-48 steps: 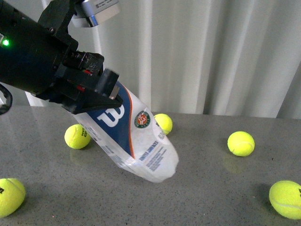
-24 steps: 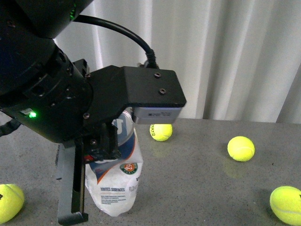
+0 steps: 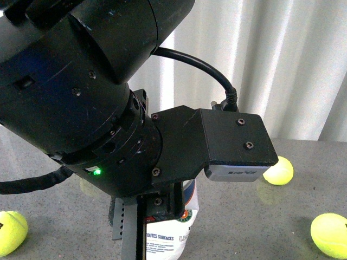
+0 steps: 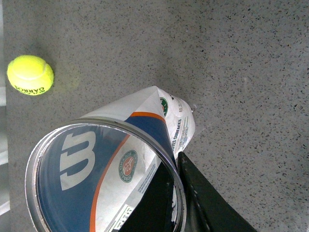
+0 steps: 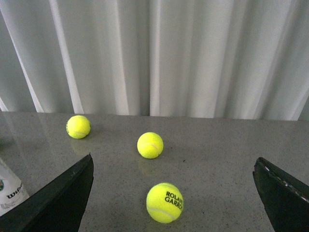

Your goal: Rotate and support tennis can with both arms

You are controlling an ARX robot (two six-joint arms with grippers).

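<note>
The tennis can (image 3: 174, 230), clear with a white, navy and orange label, stands nearly upright under the big black left arm (image 3: 103, 103), which hides most of it. In the left wrist view I look down into the tennis can's open rim (image 4: 104, 179); its far end meets the table. My left gripper (image 4: 174, 169) is shut on the rim, one finger (image 4: 205, 203) outside the wall and the other inside. A sliver of the tennis can (image 5: 9, 191) shows in the right wrist view. My right gripper (image 5: 174, 159) is open and holds nothing, well apart from the can.
Yellow-green tennis balls lie on the grey speckled table (image 3: 255, 227): one ball (image 3: 279, 172) behind the arm's camera block, one ball (image 3: 329, 227) at the right edge, one ball (image 3: 11, 232) at the left edge. White curtains close the back.
The left arm has swung toward the camera and to the right, filling the view. The tennis can went from steeply tilted to nearly upright, still in the left gripper.
</note>
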